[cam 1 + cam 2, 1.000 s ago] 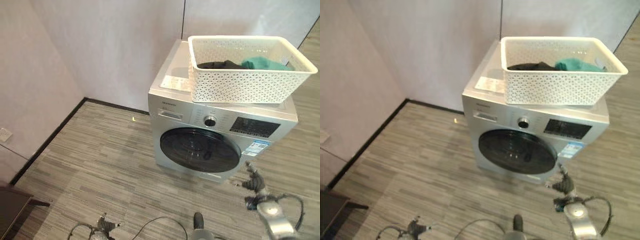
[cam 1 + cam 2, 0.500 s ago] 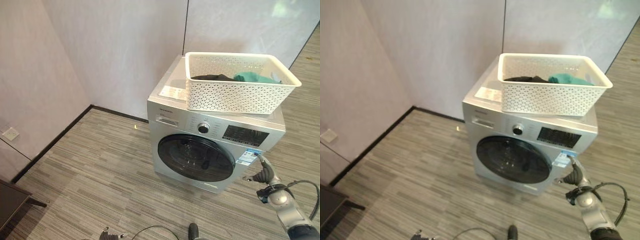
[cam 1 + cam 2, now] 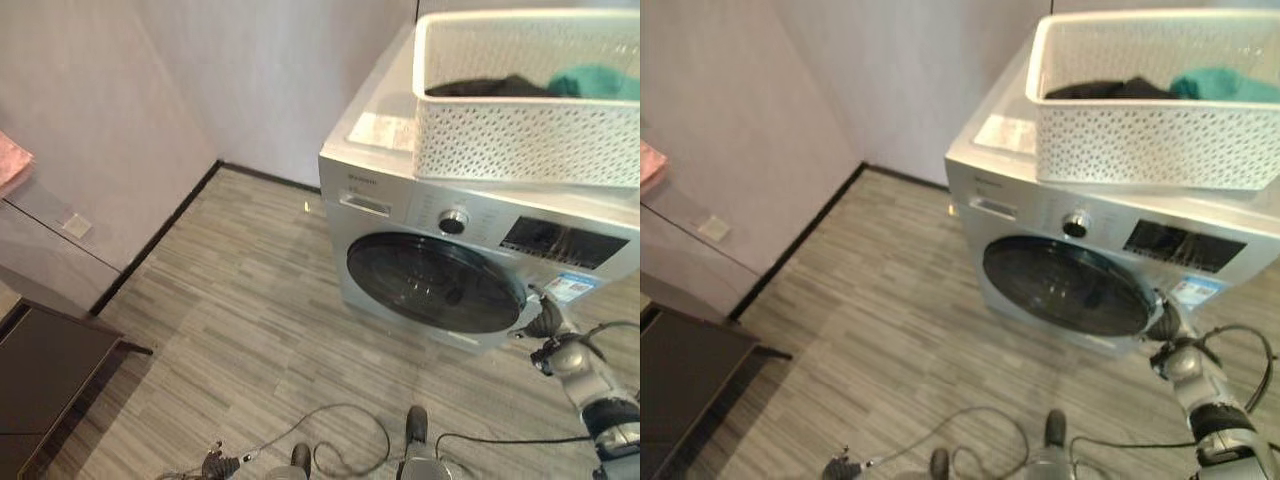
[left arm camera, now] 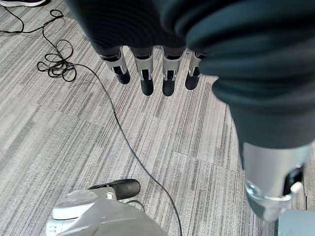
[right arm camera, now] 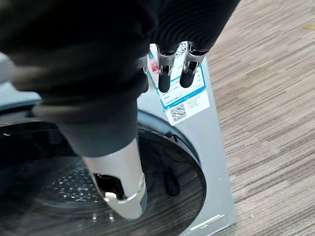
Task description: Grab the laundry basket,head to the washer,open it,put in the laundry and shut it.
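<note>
On your far left there's one dark low desk (image 3: 45, 375) against the wall, with one pale wall socket (image 3: 76, 226) above it and a pink edge (image 3: 12, 160) of something at the frame's side. Moving right, the striped grey floor (image 3: 240, 300) lies open up to the washer. Your left hand (image 4: 147, 73) hangs over that floor, fingers straight and relaxed, holding nothing. Next comes the one silver washer (image 3: 400, 215), its round dark door (image 3: 435, 282) shut, one dial (image 3: 453, 221) above it and a dark display panel (image 3: 560, 243) beside the dial. On top sits the one white laundry basket (image 3: 520, 140), with two pieces of laundry in it: a dark one (image 3: 485, 88) and a teal one (image 3: 595, 80). Far right, your right hand (image 3: 1168, 322) is at the door's right edge, by the blue label (image 5: 182, 96), fingers straight and loose, nothing gripped; I can't tell whether it touches.
</note>
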`<state>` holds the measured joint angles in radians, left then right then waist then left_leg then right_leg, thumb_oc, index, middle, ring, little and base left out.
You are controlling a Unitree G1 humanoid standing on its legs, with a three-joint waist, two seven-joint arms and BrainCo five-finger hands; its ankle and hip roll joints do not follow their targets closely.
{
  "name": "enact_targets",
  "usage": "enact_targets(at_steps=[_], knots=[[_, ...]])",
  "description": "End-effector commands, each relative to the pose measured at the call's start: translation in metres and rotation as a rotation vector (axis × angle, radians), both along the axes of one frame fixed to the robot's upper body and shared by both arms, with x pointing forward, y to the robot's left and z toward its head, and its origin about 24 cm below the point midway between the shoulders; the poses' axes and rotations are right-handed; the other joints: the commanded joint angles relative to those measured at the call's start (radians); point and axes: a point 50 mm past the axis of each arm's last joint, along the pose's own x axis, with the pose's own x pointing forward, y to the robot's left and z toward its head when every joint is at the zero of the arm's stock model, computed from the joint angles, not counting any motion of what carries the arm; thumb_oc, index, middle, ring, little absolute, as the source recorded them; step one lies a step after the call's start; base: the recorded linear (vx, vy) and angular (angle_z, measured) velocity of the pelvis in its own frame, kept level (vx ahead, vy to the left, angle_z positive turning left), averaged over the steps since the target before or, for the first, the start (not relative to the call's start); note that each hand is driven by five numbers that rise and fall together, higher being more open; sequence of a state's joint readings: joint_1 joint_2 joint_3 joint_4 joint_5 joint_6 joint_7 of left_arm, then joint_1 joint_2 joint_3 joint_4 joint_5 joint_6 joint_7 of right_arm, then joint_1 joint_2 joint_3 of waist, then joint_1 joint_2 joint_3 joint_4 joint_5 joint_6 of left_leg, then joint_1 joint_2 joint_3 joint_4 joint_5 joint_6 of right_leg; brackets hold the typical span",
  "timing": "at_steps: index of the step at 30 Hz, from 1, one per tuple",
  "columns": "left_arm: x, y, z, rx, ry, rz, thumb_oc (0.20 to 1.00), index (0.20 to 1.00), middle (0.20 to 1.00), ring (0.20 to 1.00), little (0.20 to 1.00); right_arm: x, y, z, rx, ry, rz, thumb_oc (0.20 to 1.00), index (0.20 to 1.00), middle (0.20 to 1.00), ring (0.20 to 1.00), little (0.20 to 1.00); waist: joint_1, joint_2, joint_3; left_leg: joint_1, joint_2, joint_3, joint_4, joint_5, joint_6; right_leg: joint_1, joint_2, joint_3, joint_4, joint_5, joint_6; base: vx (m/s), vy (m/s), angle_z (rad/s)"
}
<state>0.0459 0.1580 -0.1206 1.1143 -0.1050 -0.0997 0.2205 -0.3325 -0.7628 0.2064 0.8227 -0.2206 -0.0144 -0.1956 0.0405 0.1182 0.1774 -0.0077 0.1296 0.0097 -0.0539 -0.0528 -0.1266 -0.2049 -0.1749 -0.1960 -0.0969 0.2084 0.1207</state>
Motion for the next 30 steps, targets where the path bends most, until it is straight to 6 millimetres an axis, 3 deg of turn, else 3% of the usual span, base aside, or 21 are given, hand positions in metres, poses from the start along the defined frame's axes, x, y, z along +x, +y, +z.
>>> enact_targets(at_steps=[1,6,13,18,24,27,28,29,30], knots=[[0.028,0.022,0.014,0.061,-0.112,-0.012,1.0,1.0,1.0,1.0,1.0,0.021,-0.001,0.025,-0.098,-0.082,0.005,1.0,1.0,1.0,1.0,1.0,-0.002,-0.074,0.018,-0.082,-0.003,-0.002,0.028,0.002,0.032,0.012,-0.076,0.031,0.014,-0.124,0.036,-0.06,-0.024,0.07],[0.043,0.018,0.021,0.047,-0.183,-0.022,1.0,1.0,1.0,1.0,1.0,0.031,0.003,0.032,-0.281,-0.011,0.095,1.0,1.0,1.0,1.0,1.0,0.001,-0.07,0.041,-0.122,-0.004,-0.007,0.032,0.013,0.031,-0.028,-0.073,0.044,0.016,-0.115,0.034,-0.04,-0.031,0.09],[0.057,0.008,0.027,0.026,-0.24,-0.05,1.0,1.0,1.0,1.0,1.0,0.052,0.015,0.033,-0.247,0.005,0.067,1.0,1.0,1.0,1.0,1.0,0.018,-0.064,0.066,-0.164,-0.007,-0.005,0.033,0.026,0.032,-0.08,-0.073,0.062,0.016,-0.103,0.035,-0.04,-0.015,-0.04],[0.068,0.003,0.032,0.029,-0.281,-0.064,1.0,1.0,1.0,1.0,1.0,0.068,0.035,0.04,-0.256,-0.01,0.125,1.0,1.0,1.0,1.0,1.0,0.027,-0.064,0.076,-0.181,-0.009,-0.007,0.017,0.044,0.027,-0.096,-0.077,0.062,0.01,-0.097,0.035,0.0,0.0,0.0],[0.072,0.002,0.033,0.044,-0.281,-0.073,1.0,1.0,1.0,1.0,1.0,0.076,0.074,0.024,-0.193,-0.018,0.246,1.0,1.0,1.0,1.0,1.0,0.03,-0.07,0.075,-0.181,-0.009,-0.011,-0.001,0.052,0.026,-0.094,-0.079,0.053,0.01,-0.099,0.035,0.0,-0.011,0.04],[0.072,0.003,0.032,0.055,-0.269,-0.07,1.0,1.0,1.0,1.0,1.0,0.077,0.115,0.01,-0.062,-0.046,0.358,1.0,1.0,1.0,1.0,1.0,0.03,-0.076,0.077,-0.177,-0.009,-0.014,-0.003,0.05,0.027,-0.092,-0.078,0.053,0.01,-0.1,0.035,0.0,-0.002,-0.01],[0.072,0.003,0.032,0.06,-0.265,-0.064,1.0,1.0,1.0,1.0,1.0,0.073,0.139,-0.001,0.052,-0.061,0.398,1.0,1.0,1.0,1.0,1.0,0.031,-0.08,0.079,-0.175,-0.009,-0.012,-0.003,0.05,0.028,-0.091,-0.078,0.053,0.01,-0.1,0.036,-0.01,0.002,-0.04],[0.072,0.003,0.032,0.06,-0.265,-0.064,1.0,1.0,1.0,1.0,1.0,0.073,0.139,-0.001,0.053,-0.061,0.398,1.0,1.0,1.0,1.0,1.0,0.032,-0.08,0.079,-0.175,-0.009,-0.012,-0.003,0.05,0.029,-0.091,-0.078,0.053,0.01,-0.1,0.036,-0.01,0.007,-0.04],[0.071,0.003,0.031,0.063,-0.26,-0.061,1.0,1.0,1.0,1.0,1.0,0.07,0.153,-0.006,0.109,-0.068,0.425,1.0,1.0,1.0,1.0,1.0,0.031,-0.082,0.079,-0.172,-0.008,-0.01,-0.005,0.05,0.029,-0.089,-0.078,0.053,0.01,-0.101,0.036,0.0,0.0,0.0]])
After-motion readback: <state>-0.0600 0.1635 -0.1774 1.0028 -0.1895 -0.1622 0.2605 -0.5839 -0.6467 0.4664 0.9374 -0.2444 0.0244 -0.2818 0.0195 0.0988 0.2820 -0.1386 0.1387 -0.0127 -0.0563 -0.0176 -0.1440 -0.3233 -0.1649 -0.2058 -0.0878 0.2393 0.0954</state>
